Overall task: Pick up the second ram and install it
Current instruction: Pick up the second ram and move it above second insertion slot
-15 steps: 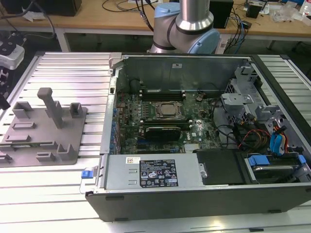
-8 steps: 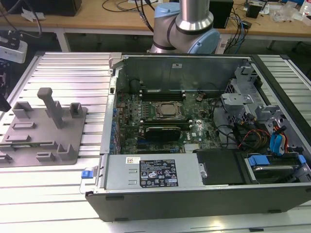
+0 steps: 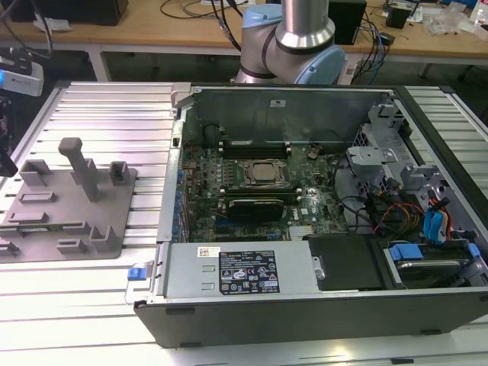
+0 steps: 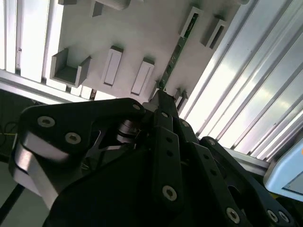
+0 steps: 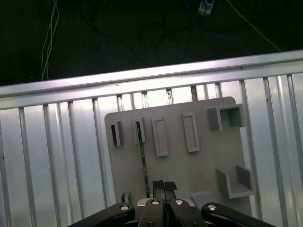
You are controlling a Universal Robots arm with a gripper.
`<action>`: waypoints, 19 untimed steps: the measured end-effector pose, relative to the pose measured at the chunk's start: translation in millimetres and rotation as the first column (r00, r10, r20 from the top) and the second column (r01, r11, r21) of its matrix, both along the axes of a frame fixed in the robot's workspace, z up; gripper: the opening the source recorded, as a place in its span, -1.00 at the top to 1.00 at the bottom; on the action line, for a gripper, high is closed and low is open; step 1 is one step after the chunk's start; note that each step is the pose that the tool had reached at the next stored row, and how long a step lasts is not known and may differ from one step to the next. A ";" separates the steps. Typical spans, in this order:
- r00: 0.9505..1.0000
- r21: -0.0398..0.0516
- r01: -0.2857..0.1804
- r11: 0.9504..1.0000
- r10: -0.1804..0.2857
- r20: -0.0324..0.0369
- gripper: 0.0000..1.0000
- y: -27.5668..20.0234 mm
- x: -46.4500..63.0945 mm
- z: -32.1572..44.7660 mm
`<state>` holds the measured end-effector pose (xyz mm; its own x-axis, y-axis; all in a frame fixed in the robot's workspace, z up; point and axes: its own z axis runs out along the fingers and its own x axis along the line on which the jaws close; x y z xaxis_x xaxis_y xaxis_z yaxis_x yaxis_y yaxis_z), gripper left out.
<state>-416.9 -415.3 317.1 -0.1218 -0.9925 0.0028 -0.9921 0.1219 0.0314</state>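
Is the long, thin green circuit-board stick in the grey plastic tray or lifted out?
In the grey plastic tray: the long green circuit-board stick stands on edge, one end in a slotted holder.

Robot arm (image 3: 305, 30) with a silver-grey tubular body and pale blue joint caps; its gripper (image 5: 164, 185) is black, built of angular linked bars studded with round silver screw heads
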 end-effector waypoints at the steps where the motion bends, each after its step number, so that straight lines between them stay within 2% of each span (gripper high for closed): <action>1: 1.000 0.000 0.000 1.000 0.000 0.000 0.84 -0.6 0.1 -0.6; 4: 1.000 0.000 0.000 1.000 0.000 -0.001 0.84 -3.2 0.1 -5.8; 10: 1.000 0.000 0.000 1.000 0.000 -0.001 0.84 -4.0 0.1 -17.8; 19: 1.000 0.000 0.000 1.000 0.000 -0.001 0.84 -5.1 0.1 -25.9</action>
